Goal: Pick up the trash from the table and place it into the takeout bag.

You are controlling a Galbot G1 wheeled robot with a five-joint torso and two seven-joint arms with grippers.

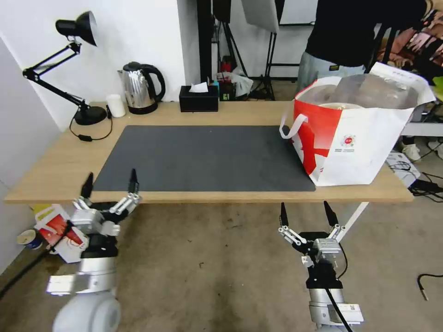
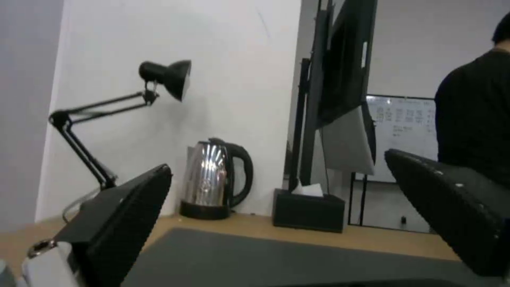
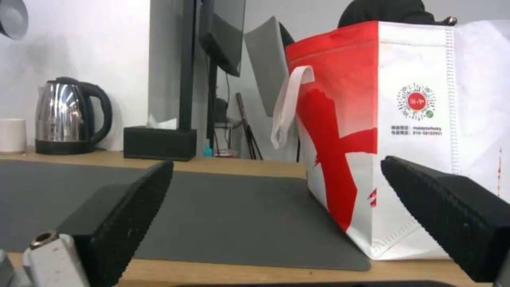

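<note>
The takeout bag [image 1: 364,143], white and red with a round logo, stands upright on the right end of the table [image 1: 60,161], partly on the dark grey mat [image 1: 203,157]. Inside its foil-lined mouth a pale round rim [image 1: 340,105] of trash shows; what lies beneath is hidden. My left gripper [image 1: 110,177] hovers open at the table's front edge near the mat's left corner, with nothing between its fingers. My right gripper [image 1: 304,210] hangs open and empty just in front of the front edge, before the bag. The right wrist view faces the bag [image 3: 425,119] across the mat [image 3: 223,207].
Along the back edge stand a black desk lamp [image 1: 74,32], a small white cup [image 1: 115,105], a steel kettle [image 1: 140,87] and a black tissue box [image 1: 198,97]. A person stands behind the bag. A red-printed white box [image 1: 57,230] lies on the floor at left, cables at right.
</note>
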